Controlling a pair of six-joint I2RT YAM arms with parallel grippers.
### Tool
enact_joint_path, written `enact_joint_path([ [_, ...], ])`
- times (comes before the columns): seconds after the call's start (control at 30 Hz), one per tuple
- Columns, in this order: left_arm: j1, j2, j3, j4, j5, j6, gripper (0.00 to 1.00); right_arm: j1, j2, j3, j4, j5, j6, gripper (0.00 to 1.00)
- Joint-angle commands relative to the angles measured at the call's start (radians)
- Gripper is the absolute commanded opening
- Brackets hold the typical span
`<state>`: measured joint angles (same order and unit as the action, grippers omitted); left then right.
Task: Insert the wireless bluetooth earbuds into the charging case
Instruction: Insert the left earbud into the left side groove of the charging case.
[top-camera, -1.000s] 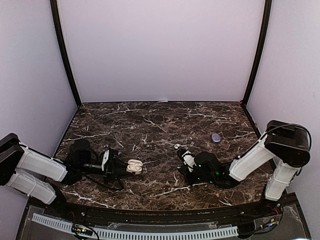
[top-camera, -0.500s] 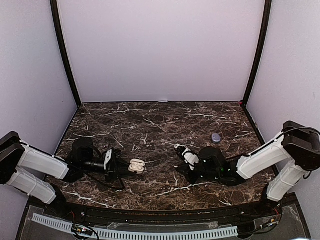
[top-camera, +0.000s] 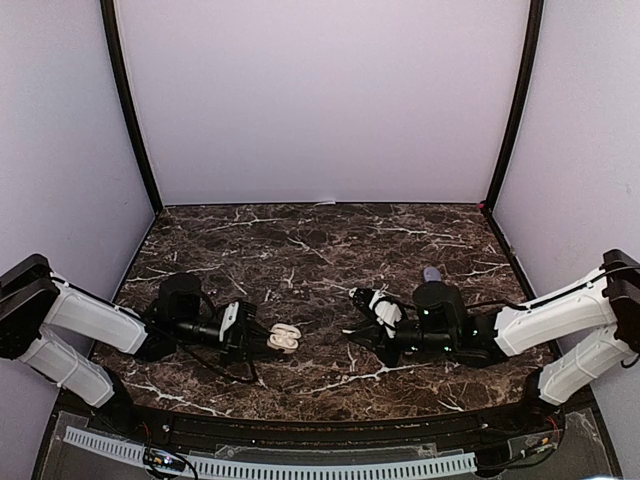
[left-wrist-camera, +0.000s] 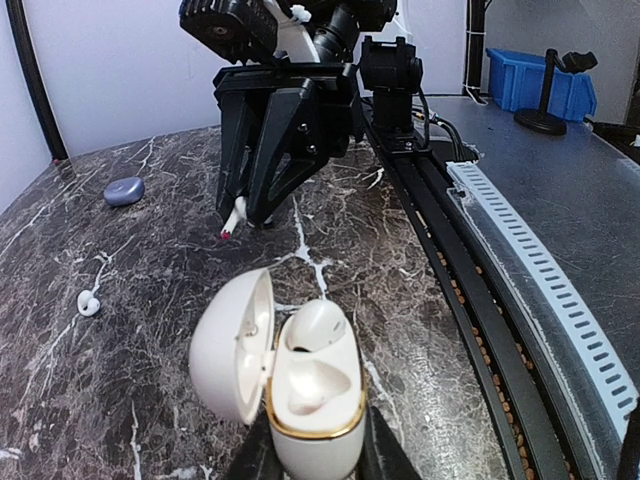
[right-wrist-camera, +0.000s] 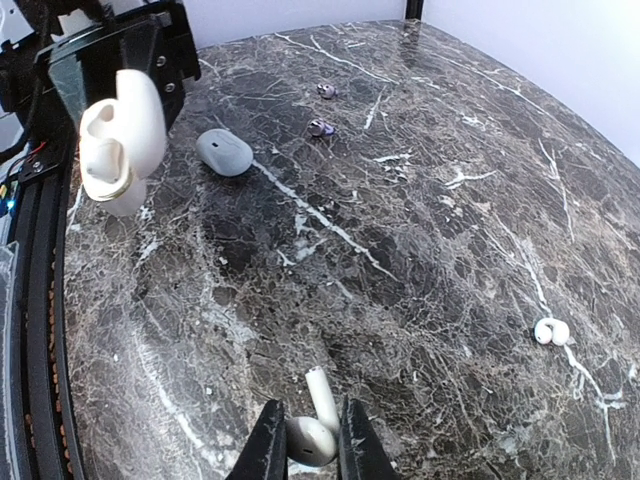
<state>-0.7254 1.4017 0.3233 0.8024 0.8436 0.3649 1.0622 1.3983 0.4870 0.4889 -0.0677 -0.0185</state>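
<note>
**Dark marble, pale plastic**

The desk (top-camera: 300, 250) is dark brown marble veined in white. The charging case (left-wrist-camera: 300, 390) is creamy white with a gold rim. The stemmed earbud (right-wrist-camera: 315, 425) and a loose earbud (right-wrist-camera: 550, 331) are both white. A pebble case (right-wrist-camera: 224, 152) is grey-blue, and two small buds (right-wrist-camera: 320, 127) are purple. The walls (top-camera: 320, 100) are pale lilac.

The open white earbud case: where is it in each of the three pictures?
Top view: the case sits low, left of centre.
Left wrist view: the case fills the bottom centre, lid open.
Right wrist view: the case is at upper left.
Shared landmark: the black rail at the near edge.
</note>
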Motion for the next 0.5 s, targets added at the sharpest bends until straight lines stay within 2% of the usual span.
enact_joint_path([
  [0.0,-0.013,0.004,0.033,-0.049,-0.002,0.027,0.1,0.019,-0.037,0.045,-0.06,-0.051,-0.053,0.0],
  [0.3,-0.051,0.025,0.087,-0.16,-0.033,0.137,0.1,0.024,-0.05,0.199,-0.222,-0.173,-0.02,0.0],
  [0.47,-0.055,0.048,0.12,-0.189,-0.06,0.141,0.1,0.056,-0.088,0.221,-0.273,-0.167,-0.067,0.0],
])
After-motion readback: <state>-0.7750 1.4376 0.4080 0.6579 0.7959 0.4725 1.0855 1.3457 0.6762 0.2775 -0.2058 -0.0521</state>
